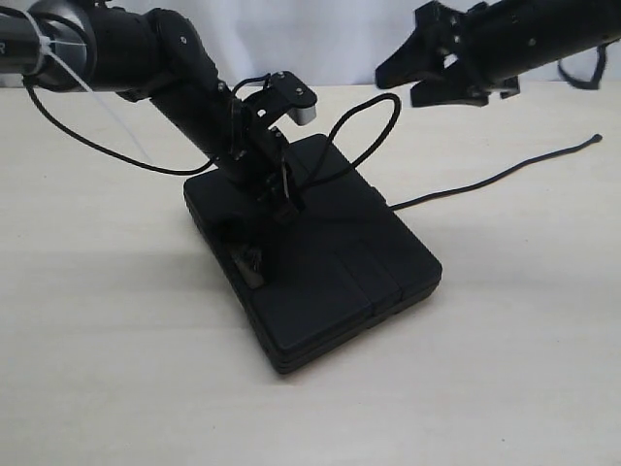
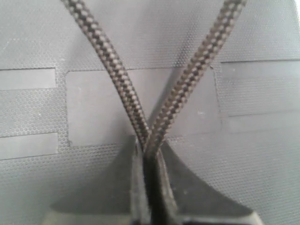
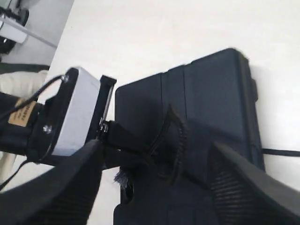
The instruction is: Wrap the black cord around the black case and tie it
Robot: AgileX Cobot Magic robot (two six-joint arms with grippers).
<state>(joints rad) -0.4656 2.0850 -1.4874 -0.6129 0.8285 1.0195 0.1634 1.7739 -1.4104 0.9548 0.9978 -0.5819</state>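
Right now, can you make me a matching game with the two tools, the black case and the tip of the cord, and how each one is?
Things:
1. left tool
2. right tool
3. black case
4. black cord's tip

States:
A. flat on the table, under a tool
B. open, up in the air
C. on the bare table, away from the case
D. shut on two strands of cord

Pairs: 1-D, 2-B, 3-A, 4-C

Frame edge cuts off black cord [image 2: 112, 70] strands.
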